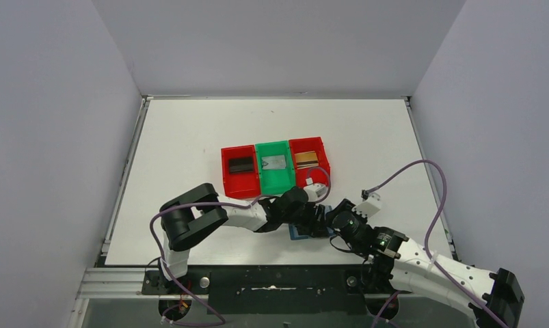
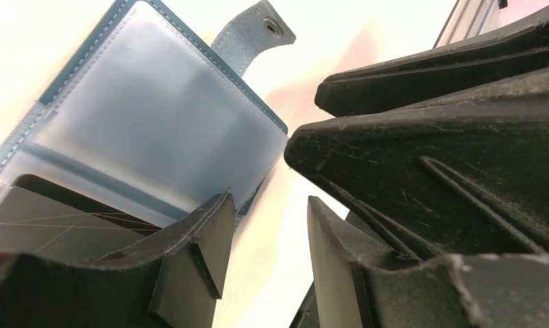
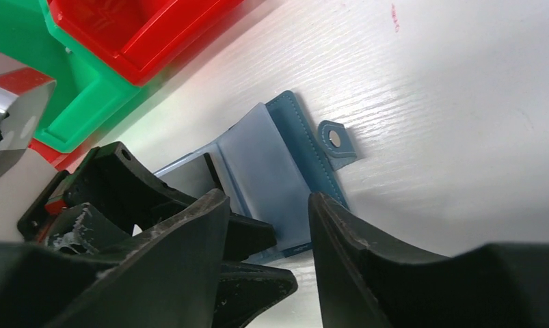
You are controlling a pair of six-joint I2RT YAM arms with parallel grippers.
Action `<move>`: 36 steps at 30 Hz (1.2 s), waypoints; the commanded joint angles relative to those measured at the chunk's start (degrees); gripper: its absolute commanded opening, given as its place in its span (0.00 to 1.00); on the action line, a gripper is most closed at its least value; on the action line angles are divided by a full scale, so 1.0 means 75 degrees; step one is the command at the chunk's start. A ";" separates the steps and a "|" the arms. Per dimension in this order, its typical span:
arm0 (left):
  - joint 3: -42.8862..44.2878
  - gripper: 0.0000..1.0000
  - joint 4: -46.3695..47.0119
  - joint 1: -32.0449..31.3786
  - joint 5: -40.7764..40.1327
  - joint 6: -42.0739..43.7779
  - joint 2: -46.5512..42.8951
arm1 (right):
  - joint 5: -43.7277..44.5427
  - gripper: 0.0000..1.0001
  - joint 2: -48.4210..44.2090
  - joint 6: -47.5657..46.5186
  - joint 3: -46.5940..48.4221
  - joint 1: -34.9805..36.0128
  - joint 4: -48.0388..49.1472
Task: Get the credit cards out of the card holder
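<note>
**Left tool (image 2: 268,205), right tool (image 3: 268,201): both released at card holder (image 2: 155,116)**

Left tool's finger (image 2: 196,253) is at the holder's edge. The holder lies open on the bench (image 1: 189,137) near the bins (image 1: 275,184), with a dark card (image 2: 52,219) in its pocket. Right tool straddles the holder's edge. Black card (image 1: 241,165), silver card (image 1: 274,162) and gold card (image 1: 305,158) lie one per bin.

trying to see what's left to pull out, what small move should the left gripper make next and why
Probably shift the left gripper toward the dark card and close on its exposed edge. That card sits in a pocket of the open card holder, beside the gripper's open fingers rather than between them, while the open right gripper is over the other flap.
</note>
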 commanded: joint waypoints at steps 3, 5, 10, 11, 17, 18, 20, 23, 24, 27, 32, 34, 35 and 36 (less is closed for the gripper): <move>0.0270 0.43 0.0278 -0.0120 -0.0063 0.0247 -0.0167 | -0.0073 0.46 -0.0150 -0.0438 0.0284 0.0031 0.0543; 0.0236 0.43 0.0277 -0.0120 -0.0111 0.0264 -0.0231 | -0.0086 0.50 -0.0098 -0.0592 0.0367 0.0029 0.0493; -0.0092 0.42 0.0449 -0.0154 -0.0523 0.0254 -0.0707 | -0.0300 0.47 -0.0066 -0.0853 0.0410 -0.0104 0.0507; -0.0244 0.42 0.0578 -0.0158 -0.0646 0.0233 -0.0898 | -0.0408 0.47 -0.0073 -0.0942 0.0367 -0.0152 0.0636; -0.0576 0.42 0.0474 -0.0143 -0.1018 0.0278 -0.1653 | -0.1049 0.46 0.0025 -0.1200 0.0195 -0.0597 0.1076; -0.0618 0.42 0.0451 -0.0137 -0.1089 0.0302 -0.1736 | -0.1144 0.46 0.0031 -0.1246 0.0180 -0.0681 0.1121; -0.0701 0.42 0.0394 -0.0115 -0.1173 0.0304 -0.1890 | -0.1374 0.45 0.0032 -0.1370 0.0138 -0.0859 0.1231; -0.0791 0.42 0.0270 -0.0099 -0.1334 0.0301 -0.2099 | -0.1651 0.45 0.0021 -0.1493 0.0107 -0.1082 0.1310; -0.0824 0.42 0.0220 -0.0082 -0.1399 0.0304 -0.2168 | -0.1682 0.45 0.0032 -0.1514 0.0106 -0.1119 0.1301; -0.0975 0.42 0.0153 -0.0062 -0.1704 0.0271 -0.2402 | -0.1872 0.45 0.0154 -0.1701 0.0072 -0.1243 0.1407; -0.1287 0.42 0.0041 0.0061 -0.1995 0.0179 -0.2719 | -0.2176 0.45 0.0866 -0.1985 0.0253 -0.1481 0.1191; -0.1409 0.42 0.0408 0.0208 -0.1684 0.0115 -0.2601 | -0.2085 0.44 0.1117 -0.1946 0.0379 -0.1512 0.1008; -0.1421 0.42 0.0595 0.0271 -0.1568 0.0058 -0.2499 | -0.2017 0.43 0.1162 -0.1924 0.0407 -0.1514 0.0990; -0.1380 0.42 0.0722 0.0319 -0.1431 0.0029 -0.2368 | -0.1991 0.43 0.1153 -0.1912 0.0402 -0.1519 0.1003</move>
